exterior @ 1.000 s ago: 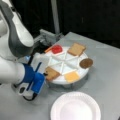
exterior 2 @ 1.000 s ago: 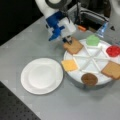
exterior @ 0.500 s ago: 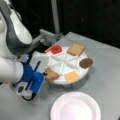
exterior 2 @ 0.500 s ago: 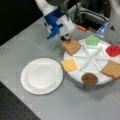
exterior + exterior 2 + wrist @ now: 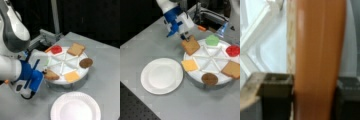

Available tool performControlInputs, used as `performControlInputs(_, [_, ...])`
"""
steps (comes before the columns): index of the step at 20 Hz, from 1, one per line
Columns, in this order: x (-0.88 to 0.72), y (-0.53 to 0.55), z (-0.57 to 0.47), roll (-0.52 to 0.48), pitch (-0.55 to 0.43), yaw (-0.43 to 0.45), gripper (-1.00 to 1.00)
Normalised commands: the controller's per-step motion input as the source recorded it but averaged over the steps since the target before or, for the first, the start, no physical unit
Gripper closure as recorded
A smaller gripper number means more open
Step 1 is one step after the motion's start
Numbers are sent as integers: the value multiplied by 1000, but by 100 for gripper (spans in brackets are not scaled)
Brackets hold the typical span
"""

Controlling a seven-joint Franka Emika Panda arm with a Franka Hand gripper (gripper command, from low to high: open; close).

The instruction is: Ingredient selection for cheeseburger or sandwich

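My gripper [image 5: 185,38] is shut on one edge of a tan toast slice [image 5: 190,45], which I am lifting off the rim of the white divided tray [image 5: 213,59]. In the wrist view the toast [image 5: 317,50] stands edge-on between my two dark fingers [image 5: 275,92]. In a front view the same toast [image 5: 51,75] sits beside the blue gripper [image 5: 45,73]. A second toast slice [image 5: 232,69] [image 5: 76,49], a red tomato slice [image 5: 233,50] [image 5: 56,49] and a green lettuce piece [image 5: 212,40] rest in their own tray compartments. No stacked sandwich is in view.
A dark brown patty [image 5: 209,78] and a yellow-orange cheese square [image 5: 190,65] lie in the tray. A white round plate [image 5: 161,75] [image 5: 75,107] sits bare on the grey table beside the tray. Metal fixtures [image 5: 212,17] stand behind the tray.
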Motion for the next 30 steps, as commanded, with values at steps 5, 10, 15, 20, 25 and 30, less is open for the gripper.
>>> performControlInputs(5, [2,-18,93,-54,101,74,100])
performControlInputs(10, [-19,1,122,-56,104,72,100])
performControlInputs(15, [-44,-30,170,-69,119,91,100])
performControlInputs(20, [-65,-65,212,-76,132,113,100])
performControlInputs(25, [-30,-81,225,-51,142,101,100])
performControlInputs(30, [88,-181,201,-35,124,89,100])
